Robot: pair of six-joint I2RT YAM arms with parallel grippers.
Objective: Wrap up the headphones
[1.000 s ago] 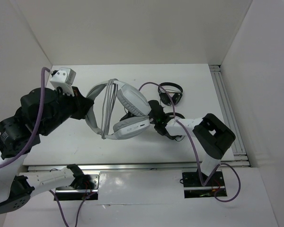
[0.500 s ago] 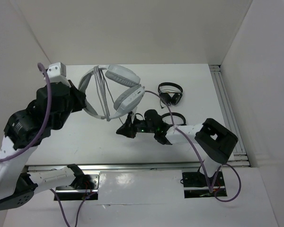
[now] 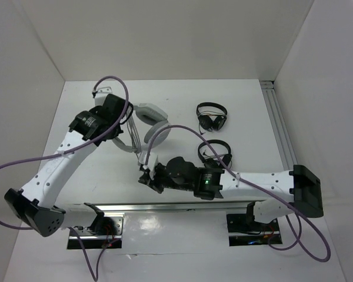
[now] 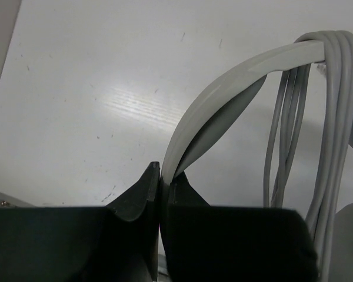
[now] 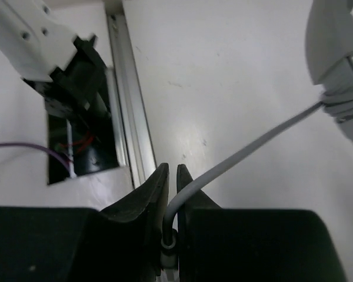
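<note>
The light grey headphones [image 3: 152, 113] hang over the left middle of the table, earcups toward the right. My left gripper [image 3: 120, 130] is shut on their headband [image 4: 223, 88], which rises from between the jaws in the left wrist view. Several turns of the thin grey cable [image 4: 335, 94] lie around the band. Well above the table's near edge, my right gripper [image 3: 146, 175] is shut on the cable's plug end. From those jaws the cable [image 5: 253, 150] runs taut up to the headphones [image 5: 335, 35].
Two small black headphones lie right of centre, one [image 3: 212, 115] farther back and one [image 3: 215, 151] beside my right arm. A metal rail [image 3: 165, 207] runs along the table's near edge and another [image 3: 279, 129] along the right side. White walls enclose the table.
The left arm has lowered the headphones and turned them. The right arm has stretched left toward the near edge, taking the cable end with it.
</note>
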